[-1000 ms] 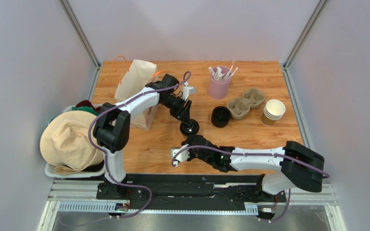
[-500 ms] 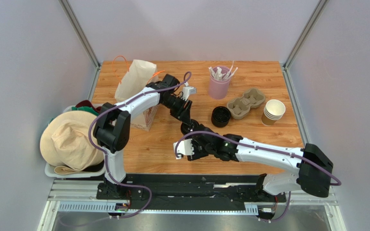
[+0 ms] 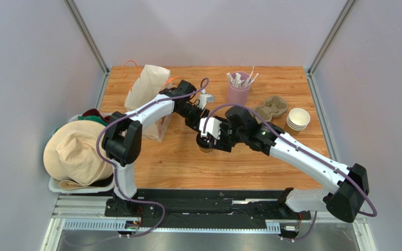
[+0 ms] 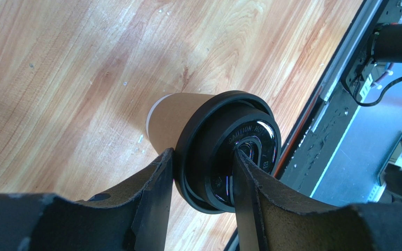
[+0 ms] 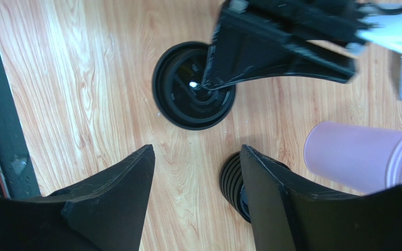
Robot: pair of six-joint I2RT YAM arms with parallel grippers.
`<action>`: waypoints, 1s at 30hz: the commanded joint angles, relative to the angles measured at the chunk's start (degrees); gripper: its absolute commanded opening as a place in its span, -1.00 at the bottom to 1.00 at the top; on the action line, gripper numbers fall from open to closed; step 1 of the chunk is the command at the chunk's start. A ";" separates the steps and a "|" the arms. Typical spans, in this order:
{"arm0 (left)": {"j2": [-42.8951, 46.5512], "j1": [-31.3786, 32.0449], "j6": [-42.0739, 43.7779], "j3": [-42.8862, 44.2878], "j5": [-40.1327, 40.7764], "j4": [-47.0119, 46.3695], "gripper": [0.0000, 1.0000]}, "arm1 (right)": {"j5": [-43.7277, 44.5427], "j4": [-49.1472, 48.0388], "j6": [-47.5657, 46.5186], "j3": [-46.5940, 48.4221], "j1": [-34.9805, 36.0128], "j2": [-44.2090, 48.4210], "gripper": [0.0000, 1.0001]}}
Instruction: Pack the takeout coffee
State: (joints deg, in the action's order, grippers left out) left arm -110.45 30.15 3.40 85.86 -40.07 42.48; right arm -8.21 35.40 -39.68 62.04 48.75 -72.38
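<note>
My left gripper (image 4: 202, 157), jaws half apart, pinches the takeout coffee (image 4: 174, 117) by its black lid (image 4: 213, 157); the cup seems to stand on the wooden table (image 3: 177, 162). My right gripper (image 5: 197, 151) hangs above it, jaws wide and empty. Pale grey walls (image 3: 213, 31) surround the table.

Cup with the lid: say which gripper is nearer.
Left. The left gripper grips the cup by its lid; the right gripper hangs open above it, touching nothing.

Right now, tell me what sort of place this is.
Probably a robot test cell staged as a coffee takeout counter: bare grey walls around a wooden table, with a stack of paper cups, a pulp cup carrier and a paper bag.
</note>
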 commanded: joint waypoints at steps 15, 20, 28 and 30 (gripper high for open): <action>-0.11 -0.53 5.22 9.14 0.44 6.12 0.29 | -10.25 2.75 8.92 7.74 -7.71 -6.90 0.36; 0.67 -2.20 5.30 10.99 -2.19 7.27 0.32 | -12.35 3.10 8.48 8.09 -9.02 -7.78 0.52; 8.76 -4.22 14.70 -1.82 -5.80 1.82 0.61 | -26.24 8.99 1.73 11.96 -16.58 -10.59 0.88; 9.81 -4.22 16.71 -3.59 -5.98 -0.29 0.62 | -26.16 9.16 -0.12 11.44 -17.02 -10.85 0.87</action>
State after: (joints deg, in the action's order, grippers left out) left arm -105.73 25.54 12.67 85.41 -43.13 46.48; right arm -28.18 42.44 -34.79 71.53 33.23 -82.81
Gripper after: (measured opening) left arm 0.804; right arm 0.936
